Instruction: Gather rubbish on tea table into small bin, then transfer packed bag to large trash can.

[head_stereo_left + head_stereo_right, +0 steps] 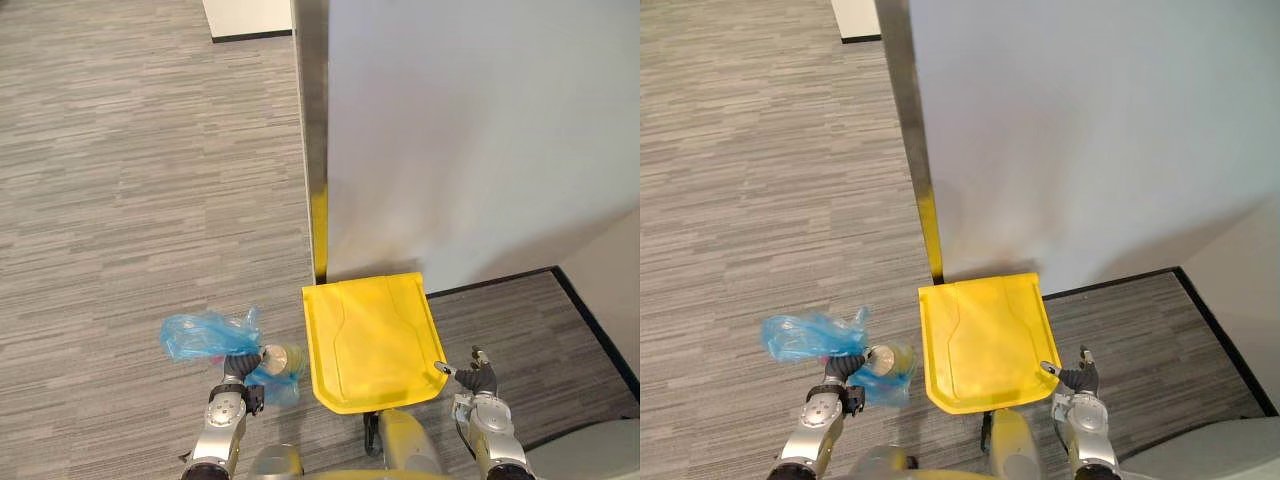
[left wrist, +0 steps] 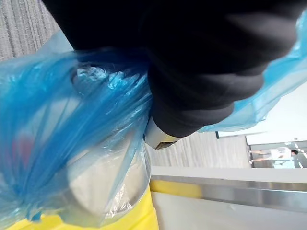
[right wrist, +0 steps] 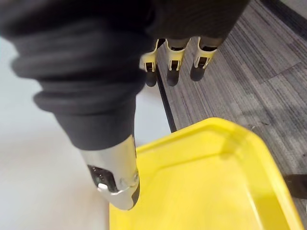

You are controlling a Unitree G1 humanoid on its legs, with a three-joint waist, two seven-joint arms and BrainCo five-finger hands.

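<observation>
A blue plastic bag (image 1: 200, 335) with rubbish inside hangs from my left hand (image 1: 240, 367), whose fingers are curled round its gathered neck. In the left wrist view the bag (image 2: 57, 143) bulges with a pale round item showing through it. Just right of the bag stands the large trash can with its yellow lid (image 1: 370, 340). My right hand (image 1: 478, 380) is at the lid's near right corner. In the right wrist view its thumb (image 3: 115, 177) rests at the edge of the lid (image 3: 201, 191), while its fingers (image 3: 172, 64) hang relaxed over the carpet and hold nothing.
A white wall panel (image 1: 480, 130) with a metal edge post (image 1: 312, 140) rises right behind the can. Black skirting (image 1: 590, 320) runs along the floor at the right. Grey carpet (image 1: 120, 180) spreads out to the left. A pale rounded object (image 1: 590, 450) sits at the lower right.
</observation>
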